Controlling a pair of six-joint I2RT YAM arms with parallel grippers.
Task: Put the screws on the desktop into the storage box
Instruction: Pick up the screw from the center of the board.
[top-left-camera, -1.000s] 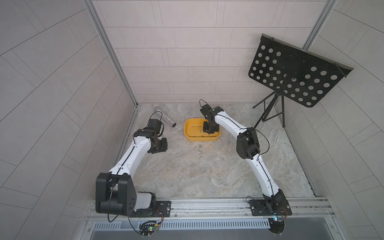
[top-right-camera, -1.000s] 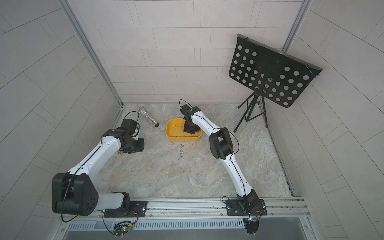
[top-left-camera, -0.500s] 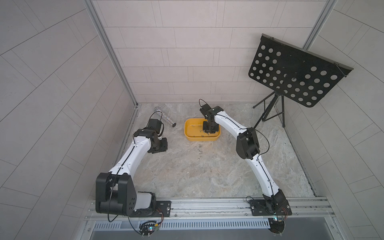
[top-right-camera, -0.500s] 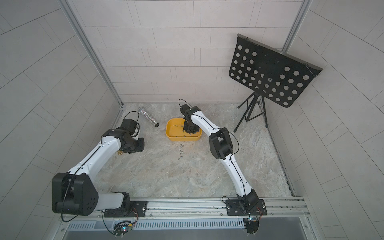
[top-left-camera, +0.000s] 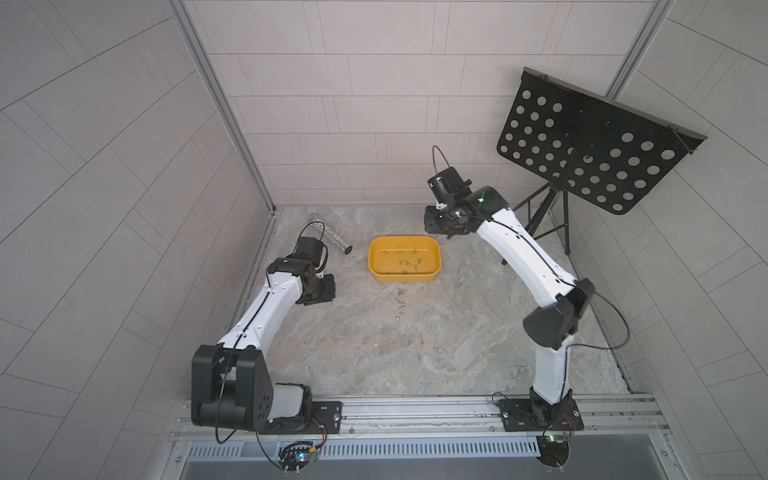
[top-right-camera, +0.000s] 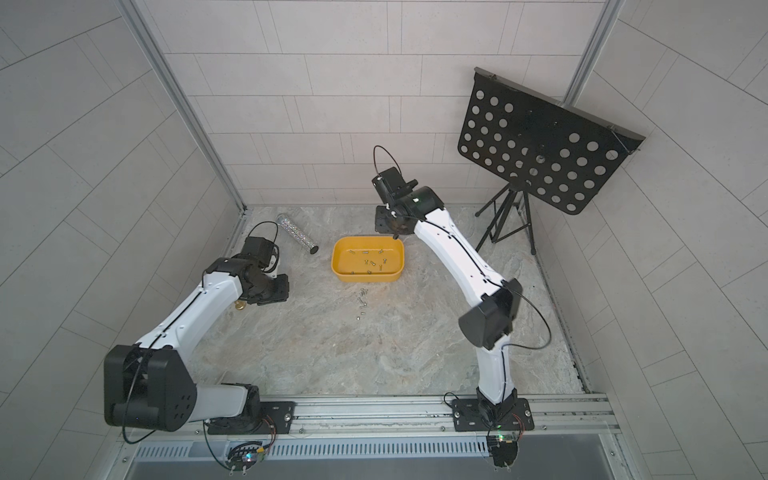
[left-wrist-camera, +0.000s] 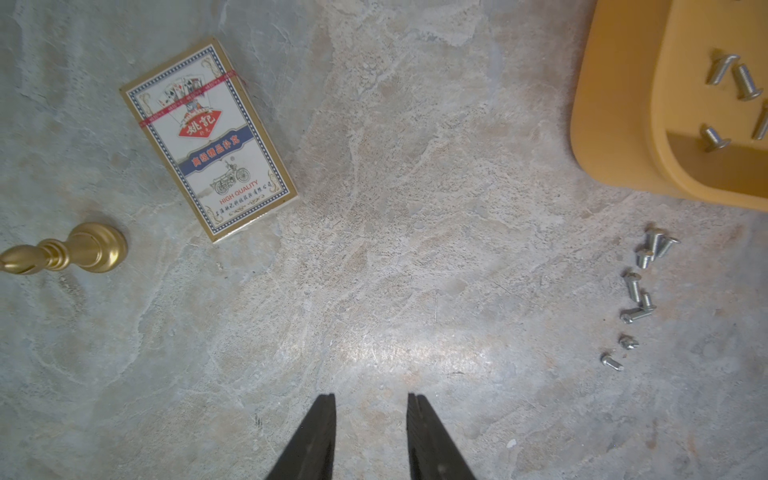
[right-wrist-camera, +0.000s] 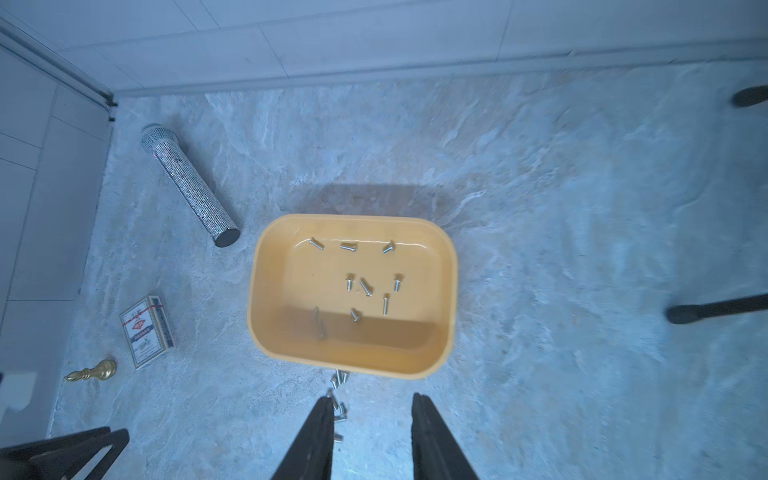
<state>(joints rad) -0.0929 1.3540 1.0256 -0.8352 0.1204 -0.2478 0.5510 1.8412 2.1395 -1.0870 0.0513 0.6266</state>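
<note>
Marble table is carrying screws at the box's six o'clock: tiny, light, slippery, probably needing a pinch across the shaft. Left fingers and right fingers are hanging released.

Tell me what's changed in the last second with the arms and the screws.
The right pincer has lifted up out of the storage box and drawn back past its far right corner, jaws now apart and empty; whether it dropped a screw there is too small to tell. The left pincer, the box and the loose screws on the desktop stayed put.
</note>
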